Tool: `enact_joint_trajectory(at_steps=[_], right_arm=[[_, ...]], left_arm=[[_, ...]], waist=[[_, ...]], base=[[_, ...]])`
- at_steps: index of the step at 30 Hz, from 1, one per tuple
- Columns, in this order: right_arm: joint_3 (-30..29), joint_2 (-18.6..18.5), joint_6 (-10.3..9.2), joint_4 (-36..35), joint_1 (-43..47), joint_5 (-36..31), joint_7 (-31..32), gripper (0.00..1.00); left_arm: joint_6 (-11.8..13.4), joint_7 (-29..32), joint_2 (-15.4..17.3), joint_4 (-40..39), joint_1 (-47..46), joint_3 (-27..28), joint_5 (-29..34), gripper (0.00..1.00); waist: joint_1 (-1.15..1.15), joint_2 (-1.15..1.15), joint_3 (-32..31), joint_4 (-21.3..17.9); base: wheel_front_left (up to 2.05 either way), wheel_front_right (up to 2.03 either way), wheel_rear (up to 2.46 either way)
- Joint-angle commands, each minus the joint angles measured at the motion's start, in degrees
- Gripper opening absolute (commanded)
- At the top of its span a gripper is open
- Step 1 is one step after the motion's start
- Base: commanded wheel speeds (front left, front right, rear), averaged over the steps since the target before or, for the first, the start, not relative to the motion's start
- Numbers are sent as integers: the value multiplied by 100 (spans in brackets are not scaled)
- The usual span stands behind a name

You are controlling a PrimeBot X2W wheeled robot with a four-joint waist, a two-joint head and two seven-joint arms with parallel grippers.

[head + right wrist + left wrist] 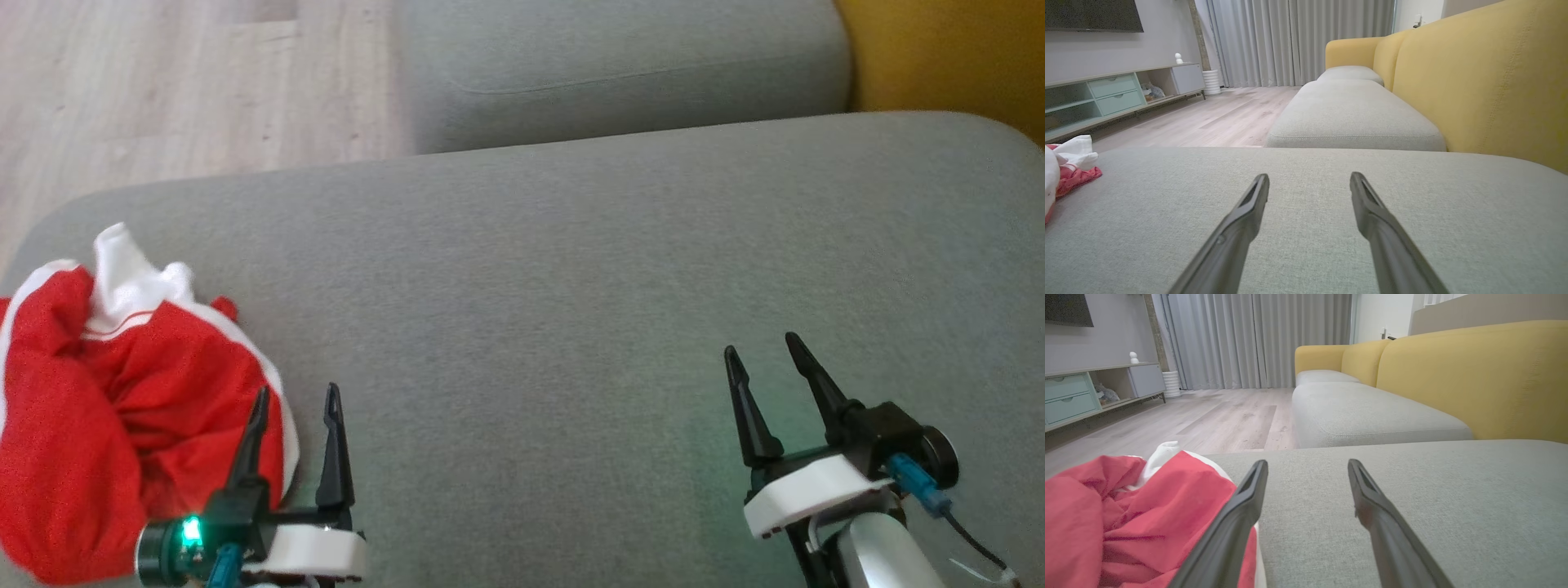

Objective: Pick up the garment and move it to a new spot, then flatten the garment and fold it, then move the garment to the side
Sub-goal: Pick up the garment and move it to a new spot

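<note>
Now crumpled at the left end of the sofa cushion, just beside the wide, empty left gripper: red-and-white garment; right gripper equally wide. Probably light, limp; best pinched at a raised fold.

**Two-finger grippers and wrist hardware: outward appearance**

The left gripper and right gripper each carry two long matte-black fingers that taper to narrow tips, with a shallow groove on the inner face near each tip. Each pair sits on a black bracket above a white moulded cover. The left wrist has a round black housing with a lit green lamp and a teal plug. The right wrist has a round black knob, a blue plug feeding a thin black cable, and a pale silver forearm.
</note>
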Motion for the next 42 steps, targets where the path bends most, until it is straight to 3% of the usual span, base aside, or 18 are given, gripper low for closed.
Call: enact_joint_trajectory(at_steps=[1, 6, 15, 21, 31, 37, 42], right_arm=[[126, -31, -4, -160, -260, -31, -63, 100], [117, -31, -4, -157, -205, -60, -63, 100], [144, -31, -4, -198, -150, -80, -63, 100], [175, -31, -4, -259, -153, -167, -63, 100], [-106, -40, -4, -405, -372, -693, -63, 100], [-370, -516, -4, -675, -610, -925, -63, 100], [-413, -937, -4, -836, -798, -971, -63, 100]], left_arm=[[66, -56, 44, -157, -295, 206, 43, 100], [109, -56, 44, -164, -287, 242, 42, 100], [137, -56, 44, -263, -167, 431, 106, 100], [135, -56, 44, -440, -103, 655, 166, 100], [229, -56, 44, -1016, -424, 853, 152, 100], [187, -56, 44, -967, -1204, 910, 186, 100], [293, -56, 44, -46, -1878, 951, 4, 100]], waist=[[0, 0, -15, 152], [0, 0, -44, 763], [0, 0, -45, 2202], [0, 0, 45, 2815], [0, 0, 681, 2862], [0, 0, 1397, 2723], [0, 0, 1840, 2615]], base=[[0, 0, 0], [0, 0, 0], [0, 0, 0], [0, 0, 0], [0, 0, 0], [0, 0, 0], [0, 0, 0]])
